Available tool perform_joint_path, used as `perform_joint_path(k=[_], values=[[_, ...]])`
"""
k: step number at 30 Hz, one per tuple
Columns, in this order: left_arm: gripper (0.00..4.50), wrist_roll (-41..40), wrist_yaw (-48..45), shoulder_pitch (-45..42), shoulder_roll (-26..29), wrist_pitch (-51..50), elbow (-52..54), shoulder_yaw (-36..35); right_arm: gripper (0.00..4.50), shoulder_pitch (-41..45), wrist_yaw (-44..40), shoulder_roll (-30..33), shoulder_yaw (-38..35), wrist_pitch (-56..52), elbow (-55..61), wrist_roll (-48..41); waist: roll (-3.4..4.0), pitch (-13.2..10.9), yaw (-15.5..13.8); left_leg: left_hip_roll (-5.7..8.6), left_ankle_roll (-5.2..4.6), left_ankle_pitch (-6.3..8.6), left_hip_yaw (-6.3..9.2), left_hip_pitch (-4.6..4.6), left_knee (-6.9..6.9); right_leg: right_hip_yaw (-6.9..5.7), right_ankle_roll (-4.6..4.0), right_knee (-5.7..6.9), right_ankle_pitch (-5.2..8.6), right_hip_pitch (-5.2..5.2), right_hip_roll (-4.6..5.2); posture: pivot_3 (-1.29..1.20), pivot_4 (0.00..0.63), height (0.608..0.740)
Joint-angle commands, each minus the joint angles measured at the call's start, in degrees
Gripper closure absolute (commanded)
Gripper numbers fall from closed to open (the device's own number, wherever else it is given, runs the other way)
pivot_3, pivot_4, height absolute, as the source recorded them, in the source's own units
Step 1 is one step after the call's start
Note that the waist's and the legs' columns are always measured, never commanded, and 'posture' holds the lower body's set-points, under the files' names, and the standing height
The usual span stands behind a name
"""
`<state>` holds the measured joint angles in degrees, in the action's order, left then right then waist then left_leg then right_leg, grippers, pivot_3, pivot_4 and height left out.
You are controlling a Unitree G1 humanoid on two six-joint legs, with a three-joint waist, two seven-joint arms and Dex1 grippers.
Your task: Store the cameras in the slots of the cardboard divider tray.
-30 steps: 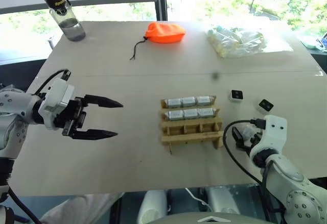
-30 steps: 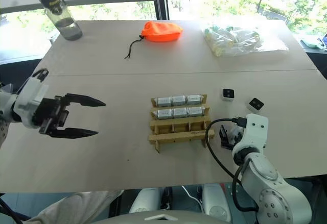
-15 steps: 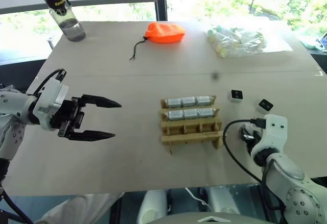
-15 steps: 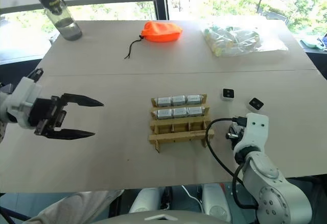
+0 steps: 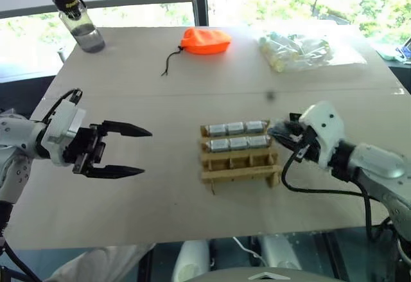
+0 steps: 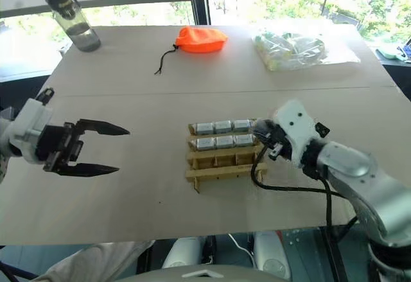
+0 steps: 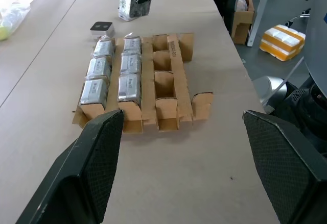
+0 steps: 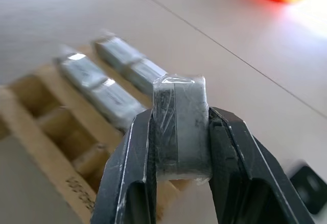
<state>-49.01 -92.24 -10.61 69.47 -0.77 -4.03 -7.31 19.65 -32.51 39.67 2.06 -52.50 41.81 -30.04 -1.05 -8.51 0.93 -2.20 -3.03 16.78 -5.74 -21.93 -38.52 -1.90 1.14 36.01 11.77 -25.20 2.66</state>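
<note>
One cardboard tray (image 5: 239, 166) sits on the one tabletop (image 5: 160, 102). It has nine slots, in three rows of three. Six slots are filled and three are empty. The six cameras (image 5: 237, 128) in it stand three to a row in two rows. A seventh, the held camera (image 8: 180, 127), is between the jaws of the right gripper (image 5: 280, 130). An eighth, the loose camera (image 7: 102, 29), lies flat on the tabletop; the arm may hide others. There are two grippers, the second being the left gripper (image 5: 146, 151), with two black fingers each. There is one bottle (image 5: 78, 25), one orange pouch (image 5: 207, 40) and one clear bag (image 5: 302, 51) of pale tubes, too many to count.
</note>
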Motion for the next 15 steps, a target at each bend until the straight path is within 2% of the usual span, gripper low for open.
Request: perform_joint_path(k=[1,7,12,15], values=[[0.64,-0.4,-0.3,0.9,0.4,-0.1,1.3,-3.8,3.71,9.0,-10.5,0.3,7.0,8.4,-7.3,2.0,0.0,0.0,0.0,-0.01,0.0,0.0,-0.01,-0.02,-0.01,0.01,0.0,0.0,-0.01,-0.01,0.01,0.0,0.15,0.74],[0.64,0.0,-0.3,3.2,-0.5,-1.5,3.7,-7.1,3.71,22.2,-24.2,-1.8,20.4,16.8,-19.1,7.9,-0.01,0.0,-0.3,-0.02,0.0,0.0,-0.01,-0.17,-0.05,-0.05,-0.02,0.01,-0.02,-0.13,0.03,0.0,0.15,0.74],[0.64,0.8,-0.3,4.7,-1.2,-2.8,5.1,-10.1,3.71,24.9,-28.3,-4.5,25.0,19.6,-24.1,11.4,-0.01,0.0,-0.3,-0.02,0.0,0.0,-0.07,-0.82,-0.39,-0.31,-0.02,0.12,-0.04,-0.54,0.1,0.0,0.15,0.74],[0.64,1.2,-0.3,5.5,-1.7,-3.7,6.0,-11.5,3.71,25.5,-29.3,-5.9,25.9,19.6,-25.0,12.4,-0.01,0.0,-0.3,-0.01,0.0,0.01,-0.03,-0.89,-0.54,-0.37,-0.01,0.19,-0.04,-0.53,0.14,0.0,0.15,0.74]])
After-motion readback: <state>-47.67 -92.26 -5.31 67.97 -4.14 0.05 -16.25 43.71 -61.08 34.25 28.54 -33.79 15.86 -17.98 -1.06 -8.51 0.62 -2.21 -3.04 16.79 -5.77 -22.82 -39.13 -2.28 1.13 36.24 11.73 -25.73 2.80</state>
